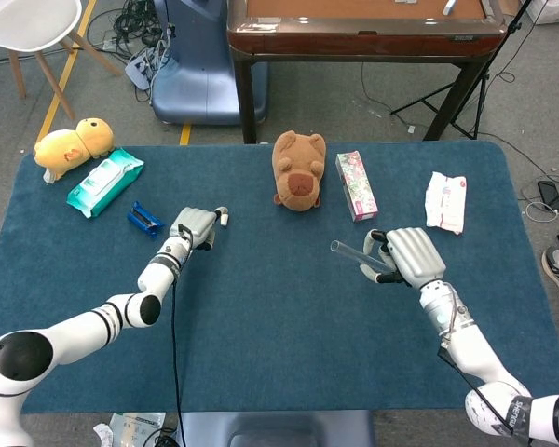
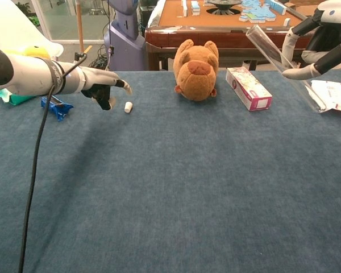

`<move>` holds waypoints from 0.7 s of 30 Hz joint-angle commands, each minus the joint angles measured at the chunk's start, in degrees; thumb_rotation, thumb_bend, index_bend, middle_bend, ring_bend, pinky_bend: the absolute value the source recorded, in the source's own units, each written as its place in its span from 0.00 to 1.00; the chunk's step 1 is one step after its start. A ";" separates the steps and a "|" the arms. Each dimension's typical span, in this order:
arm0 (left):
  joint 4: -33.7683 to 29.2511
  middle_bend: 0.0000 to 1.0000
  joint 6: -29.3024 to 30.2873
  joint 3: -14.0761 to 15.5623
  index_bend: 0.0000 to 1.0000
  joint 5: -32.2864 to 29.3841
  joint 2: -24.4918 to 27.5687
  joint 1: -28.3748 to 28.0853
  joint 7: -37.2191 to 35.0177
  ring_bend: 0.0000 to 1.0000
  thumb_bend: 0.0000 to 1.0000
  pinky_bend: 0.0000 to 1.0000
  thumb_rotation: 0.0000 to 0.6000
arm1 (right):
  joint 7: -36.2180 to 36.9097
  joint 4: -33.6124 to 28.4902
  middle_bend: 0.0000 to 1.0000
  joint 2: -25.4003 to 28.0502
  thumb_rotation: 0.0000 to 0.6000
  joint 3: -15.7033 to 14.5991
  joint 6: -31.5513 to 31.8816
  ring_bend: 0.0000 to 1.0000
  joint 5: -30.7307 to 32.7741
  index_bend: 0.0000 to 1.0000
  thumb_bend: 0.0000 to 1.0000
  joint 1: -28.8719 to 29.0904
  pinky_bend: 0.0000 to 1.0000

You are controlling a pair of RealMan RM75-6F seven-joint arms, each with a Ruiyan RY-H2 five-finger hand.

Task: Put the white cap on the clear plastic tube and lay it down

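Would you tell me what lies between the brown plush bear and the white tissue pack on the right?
A pink patterned box lies between the brown plush bear and the white tissue pack, plain in the head view.

table cover (image 1: pixel 289 317): blue cloth, matt, short nap
tube (image 2: pixel 284 65): clear plastic, glossy, smooth
cap (image 2: pixel 128 107): white, matt, looks like plastic
bear (image 2: pixel 196 71): brown plush, fuzzy
hands: left hand (image 1: pixel 194 226) and right hand (image 1: pixel 405 259) in smooth grey shell, slight sheen
box (image 2: pixel 248 88): printed card, smooth
wipes pack (image 1: pixel 104 181): glossy plastic film
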 commanded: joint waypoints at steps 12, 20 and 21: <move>12.25 1.00 -5.38 2.85 0.09 -8.20 -6.74 -4.32 3.22 1.00 0.70 1.00 1.00 | 0.84 0.97 0.94 -0.04 1.00 -0.21 -0.62 1.00 0.29 0.68 0.52 -0.34 1.00; 17.06 1.00 -8.39 4.20 0.09 -10.66 -9.12 -5.35 4.04 1.00 0.70 1.00 1.00 | 0.75 1.18 0.94 -0.18 1.00 -0.20 -0.65 1.00 0.65 0.68 0.53 -0.43 1.00; 17.55 1.00 -8.75 4.57 0.09 -10.94 -9.33 -5.50 4.24 1.00 0.70 1.00 1.00 | 0.75 1.23 0.94 -0.17 1.00 -0.19 -0.63 1.00 0.74 0.68 0.53 -0.47 1.00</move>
